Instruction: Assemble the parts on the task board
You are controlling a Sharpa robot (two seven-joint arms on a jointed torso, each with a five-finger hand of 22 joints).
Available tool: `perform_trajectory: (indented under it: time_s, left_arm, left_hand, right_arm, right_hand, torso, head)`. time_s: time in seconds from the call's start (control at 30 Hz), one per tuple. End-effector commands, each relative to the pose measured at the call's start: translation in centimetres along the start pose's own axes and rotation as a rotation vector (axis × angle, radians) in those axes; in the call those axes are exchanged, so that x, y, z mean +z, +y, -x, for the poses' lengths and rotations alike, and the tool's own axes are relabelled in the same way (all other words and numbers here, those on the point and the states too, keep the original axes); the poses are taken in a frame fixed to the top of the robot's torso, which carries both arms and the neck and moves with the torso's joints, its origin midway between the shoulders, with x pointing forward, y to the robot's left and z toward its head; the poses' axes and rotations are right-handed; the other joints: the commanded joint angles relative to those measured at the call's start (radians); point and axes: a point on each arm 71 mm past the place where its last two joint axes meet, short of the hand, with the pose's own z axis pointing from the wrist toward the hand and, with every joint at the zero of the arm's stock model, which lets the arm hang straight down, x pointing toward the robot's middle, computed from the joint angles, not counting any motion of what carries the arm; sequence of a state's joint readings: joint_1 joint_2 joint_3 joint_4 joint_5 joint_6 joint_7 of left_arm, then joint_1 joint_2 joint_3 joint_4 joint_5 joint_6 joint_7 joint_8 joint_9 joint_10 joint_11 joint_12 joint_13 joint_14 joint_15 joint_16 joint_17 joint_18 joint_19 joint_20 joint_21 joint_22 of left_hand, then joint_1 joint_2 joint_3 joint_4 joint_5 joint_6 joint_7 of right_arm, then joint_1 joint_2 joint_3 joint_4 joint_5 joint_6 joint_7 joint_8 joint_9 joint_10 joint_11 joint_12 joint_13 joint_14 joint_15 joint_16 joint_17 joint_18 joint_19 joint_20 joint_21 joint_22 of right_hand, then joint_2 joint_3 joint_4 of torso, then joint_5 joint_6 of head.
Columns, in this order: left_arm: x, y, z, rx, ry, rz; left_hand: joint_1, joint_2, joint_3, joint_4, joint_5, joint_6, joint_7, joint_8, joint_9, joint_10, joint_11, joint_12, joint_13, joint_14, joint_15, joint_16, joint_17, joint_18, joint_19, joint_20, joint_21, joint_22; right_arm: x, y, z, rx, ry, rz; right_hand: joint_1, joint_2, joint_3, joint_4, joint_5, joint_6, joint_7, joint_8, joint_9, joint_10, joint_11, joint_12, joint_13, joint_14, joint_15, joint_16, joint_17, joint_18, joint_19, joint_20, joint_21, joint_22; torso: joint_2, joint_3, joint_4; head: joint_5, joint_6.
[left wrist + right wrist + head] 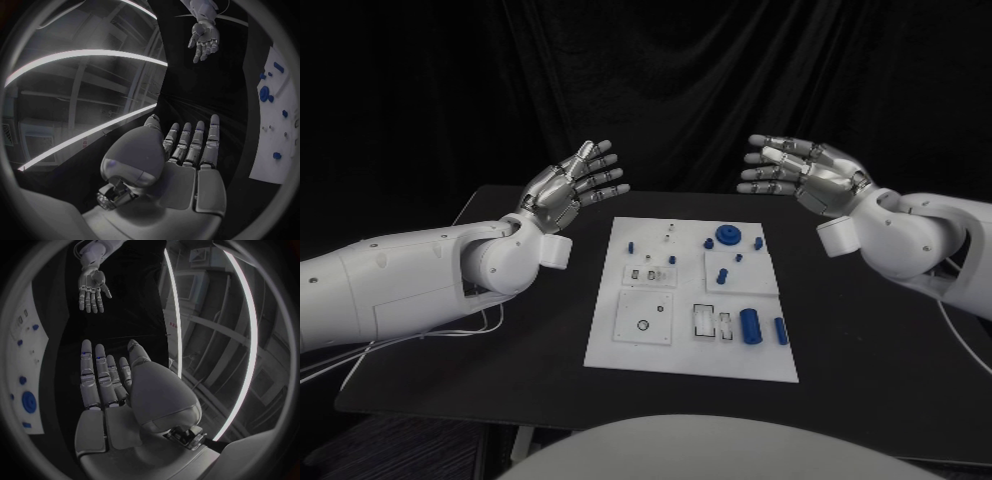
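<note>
The white board (623,345) lay flat in the middle of the black table (473,370). Small blue parts sat on it. A round blue part (728,236) like a wheel was near the far edge of the board. Just beside it stood a little blue peg (759,242). Another small blue peg (629,245) stood near the far left corner. Two long blue parts (751,326) lay side by side near the right edge of the board, on the side close to the robot. A thin black ring (643,325) lay on the left part of the board.

No hand touched the board or the parts.

The left hand (574,188) was up in the air, past the far left corner of the board. Its fingers were straight and spread a bit, and it held nothing. In the left wrist view the same hand (181,165) showed flat fingers with nothing in them, and the board (265,160) was off to one side.

The right hand (798,172) was up in the air too, past the far right corner of the board. Its fingers were spread apart and it held nothing. The right wrist view showed this hand (109,390) with its fingers flat and bare. The two hands faced each other, well apart, with the far end of the board between them and lower down.
</note>
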State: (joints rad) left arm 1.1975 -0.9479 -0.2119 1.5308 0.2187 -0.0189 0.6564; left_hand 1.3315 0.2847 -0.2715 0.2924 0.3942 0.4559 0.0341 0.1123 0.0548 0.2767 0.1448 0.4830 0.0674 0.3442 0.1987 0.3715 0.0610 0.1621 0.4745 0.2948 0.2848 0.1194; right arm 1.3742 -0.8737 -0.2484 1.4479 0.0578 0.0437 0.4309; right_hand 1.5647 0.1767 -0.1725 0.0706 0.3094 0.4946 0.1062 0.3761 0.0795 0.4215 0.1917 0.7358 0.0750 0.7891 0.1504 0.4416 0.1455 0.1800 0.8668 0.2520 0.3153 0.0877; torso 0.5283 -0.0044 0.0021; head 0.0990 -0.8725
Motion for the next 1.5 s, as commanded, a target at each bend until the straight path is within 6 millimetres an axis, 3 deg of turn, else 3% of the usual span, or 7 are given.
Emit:
perform_trajectory:
  time_s: [0.03, 0.37, 0.63, 0.77, 0.93, 1.13, 1.5]
  left_arm:
    - [-0.3, -1.1, -0.6, 0.015, -0.01, -0.108]
    - [-1.4, -2.9, -1.5, 0.015, 0.002, -0.161]
    - [-2.1, -3.3, -1.9, 0.001, 0.013, -0.169]
    - [-2.2, -3.4, -1.7, 0.0, 0.012, -0.168]
    - [-2.4, -3.6, -1.4, 0.001, 0.007, -0.169]
    - [-2.6, -3.7, -1.3, -0.001, 0.005, -0.171]
    - [-3.1, -4.0, -1.1, -0.009, -0.014, -0.169]
  left_hand:
    - [0.005, 0.002, -0.006, 0.0, 0.015, 0.01, 0.006, 0.007, 0.001, -0.004, 0.006, 0.007, -0.002, 0.013, 0.007, 0.02, 0.002, -0.014, 0.004, -0.002, 0.003, -0.002]
    - [0.015, -0.001, -0.005, 0.0, 0.035, 0.027, 0.018, 0.009, 0.002, 0.003, 0.012, 0.028, -0.001, 0.052, 0.02, 0.063, 0.008, -0.021, 0.008, -0.003, 0.004, -0.005]
    - [0.018, 0.001, -0.004, 0.0, 0.047, 0.03, 0.022, 0.009, 0.001, 0.005, 0.016, 0.036, -0.001, 0.058, 0.024, 0.072, 0.008, -0.024, 0.007, -0.003, 0.004, -0.006]
    - [0.02, 0.0, -0.004, 0.0, 0.048, 0.031, 0.024, 0.009, 0.001, 0.007, 0.018, 0.04, 0.0, 0.06, 0.026, 0.075, 0.008, -0.025, 0.007, -0.004, 0.004, -0.006]
    - [0.025, 0.0, -0.001, -0.001, 0.057, 0.03, 0.029, 0.008, 0.001, 0.006, 0.019, 0.04, -0.001, 0.06, 0.029, 0.079, 0.007, -0.028, 0.005, -0.004, 0.003, -0.007]
    - [0.03, 0.0, 0.002, -0.002, 0.067, 0.03, 0.031, 0.007, 0.001, 0.005, 0.018, 0.043, -0.001, 0.057, 0.029, 0.082, 0.006, -0.03, 0.003, -0.004, 0.002, -0.008]
    - [0.052, -0.003, 0.011, -0.003, 0.103, 0.033, 0.035, 0.005, 0.001, 0.004, 0.022, 0.051, -0.001, 0.054, 0.033, 0.093, 0.005, -0.033, 0.0, -0.005, 0.002, -0.01]
  right_arm:
    - [0.1, 1.9, 0.2, -0.303, 0.004, 0.007]
    - [1.1, 6.2, -0.1, -0.862, 0.048, -0.078]
    - [1.9, 6.8, -1.0, -1.29, 0.034, -0.094]
    - [2.4, 6.6, -1.6, -1.438, 0.037, -0.099]
    - [2.9, 6.0, -2.3, -1.578, 0.045, -0.101]
    - [3.0, 5.2, -2.5, -1.657, 0.049, -0.104]
    - [3.0, 4.3, -2.8, -1.676, 0.067, -0.097]
  right_hand:
    - [0.03, -0.008, 0.013, -0.014, 0.023, 0.025, 0.007, 0.006, -0.004, 0.049, -0.004, -0.009, -0.01, 0.066, -0.017, 0.01, 0.003, 0.006, 0.054, -0.021, 0.023, 0.008]
    - [0.062, -0.058, 0.027, -0.033, 0.071, 0.168, 0.028, -0.029, -0.007, 0.177, -0.051, -0.119, -0.015, 0.347, -0.101, 0.145, 0.087, 0.001, 0.248, -0.119, 0.268, 0.146]
    - [0.063, -0.095, 0.118, 0.051, -0.044, 0.28, 0.01, -0.143, -0.008, 0.337, -0.069, -0.273, -0.012, 0.411, -0.131, 0.447, 0.284, 0.0, 0.266, -0.132, 0.511, 0.332]
    - [0.061, -0.126, 0.174, 0.084, -0.039, 0.305, 0.007, -0.169, -0.005, 0.389, -0.075, -0.313, -0.012, 0.437, -0.127, 0.516, 0.34, 0.001, 0.267, -0.128, 0.572, 0.385]
    - [0.042, -0.163, 0.233, 0.124, -0.057, 0.325, -0.011, -0.192, -0.002, 0.433, -0.08, -0.353, -0.011, 0.517, -0.132, 0.651, 0.523, -0.015, 0.32, -0.132, 0.698, 0.548]
    - [0.02, -0.181, 0.248, 0.142, -0.085, 0.329, -0.016, -0.202, 0.0, 0.438, -0.08, -0.372, -0.009, 0.533, -0.133, 0.68, 0.567, -0.021, 0.332, -0.132, 0.733, 0.598]
    - [0.012, -0.195, 0.259, 0.145, -0.099, 0.311, -0.021, -0.22, -0.003, 0.442, -0.081, -0.384, -0.008, 0.54, -0.136, 0.696, 0.591, -0.024, 0.336, -0.133, 0.754, 0.63]
  torso:
    - [0.007, -0.0001, -0.0011]
    - [0.07, -0.0034, -0.0058]
    - [0.151, -0.0231, 0.0011]
    - [0.18, -0.0336, 0.0054]
    - [0.229, -0.044, 0.0227]
    - [0.253, -0.0496, 0.0432]
    - [0.264, -0.0545, 0.0419]
  head:
    - [0.0, 0.0]
    - [-0.001, 0.0]
    - [-0.006, 0.0]
    - [-0.01, 0.025]
    - [-0.043, 0.073]
    - [-0.078, 0.103]
    - [-0.098, 0.116]
